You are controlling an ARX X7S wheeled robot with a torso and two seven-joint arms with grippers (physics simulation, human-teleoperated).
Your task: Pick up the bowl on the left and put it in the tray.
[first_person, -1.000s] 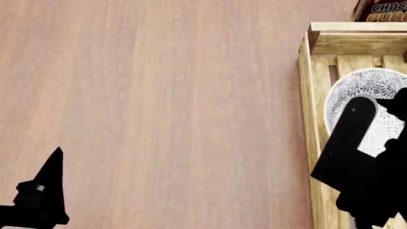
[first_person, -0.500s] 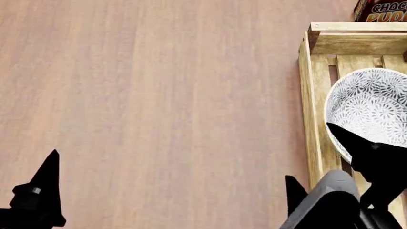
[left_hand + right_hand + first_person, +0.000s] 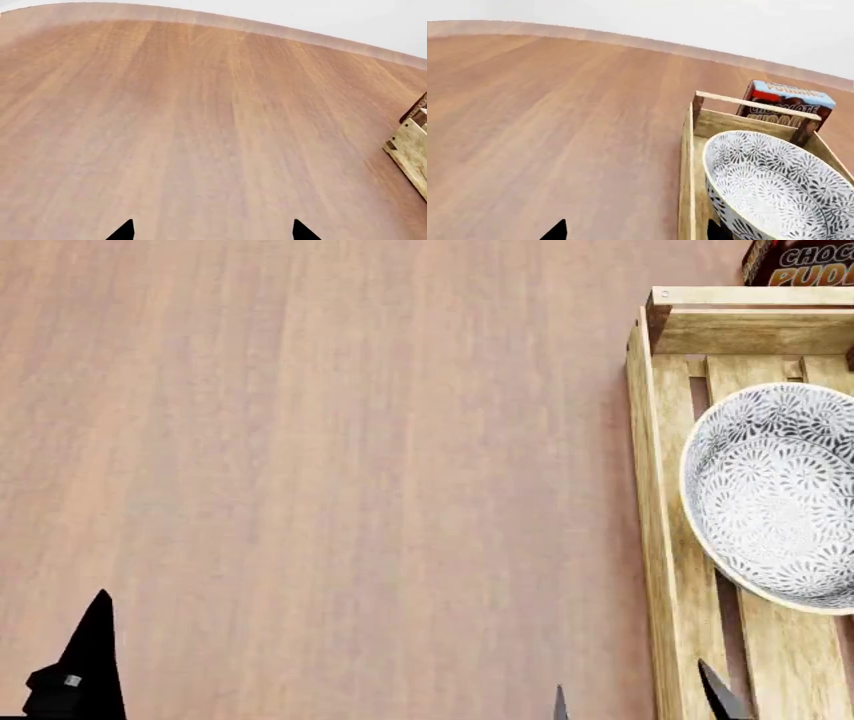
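The patterned bowl [image 3: 781,500] sits upright inside the light-wood tray [image 3: 650,490] at the right edge of the head view, free of any gripper. The right wrist view shows the bowl [image 3: 774,185] resting on the slats of the tray [image 3: 687,165]. My right gripper [image 3: 637,232] is open and empty, and its tips straddle the tray's left rail on the near side of the bowl. In the head view only its two fingertips [image 3: 718,695] poke in at the bottom. My left gripper [image 3: 213,232] hangs open over bare table at the lower left, far from the tray.
A chocolate pudding box [image 3: 801,262] stands just behind the tray's far end rail, also in the right wrist view [image 3: 787,102]. A corner of the tray [image 3: 408,150] shows in the left wrist view. The wooden table [image 3: 334,470] spreads left of the tray.
My right gripper has let go of the bowl and drawn back toward me, so the whole bowl now shows in the tray. The left gripper has dropped slightly lower in view.
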